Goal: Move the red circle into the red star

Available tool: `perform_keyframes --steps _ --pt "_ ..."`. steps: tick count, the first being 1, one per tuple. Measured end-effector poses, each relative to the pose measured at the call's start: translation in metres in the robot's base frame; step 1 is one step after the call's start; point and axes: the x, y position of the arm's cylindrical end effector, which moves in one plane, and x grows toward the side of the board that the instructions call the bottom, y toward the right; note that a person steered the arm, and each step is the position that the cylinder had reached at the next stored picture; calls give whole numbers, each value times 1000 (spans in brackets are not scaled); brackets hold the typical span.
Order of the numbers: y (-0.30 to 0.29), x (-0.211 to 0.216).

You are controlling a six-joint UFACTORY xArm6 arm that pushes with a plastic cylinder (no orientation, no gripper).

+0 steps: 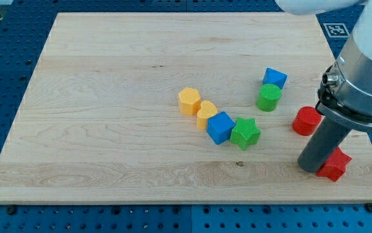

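My tip (315, 169) sits on the wooden board (108, 97) near the view's lower right corner; as a bare rod it holds nothing. The rod's base appears to touch the red star (336, 166), just to the view's right of it, though the rod hides the star's near edge, so contact is not certain. The red circle (306, 120) lies just above the tip and to the view's left of the rod: a short, flat-topped red cylinder, apart from the star. Further toward the view's left, a green circle (269, 98) touches a blue block (275, 78) above it. Near board centre runs a chain: orange block (189, 101), orange heart-like block (206, 115), blue block (220, 127), green star (245, 133), each touching the next.
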Motion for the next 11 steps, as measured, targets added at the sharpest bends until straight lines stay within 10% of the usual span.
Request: perform_keyframes --steps 4,11 --pt "-41 -88" --pt "14 -110"
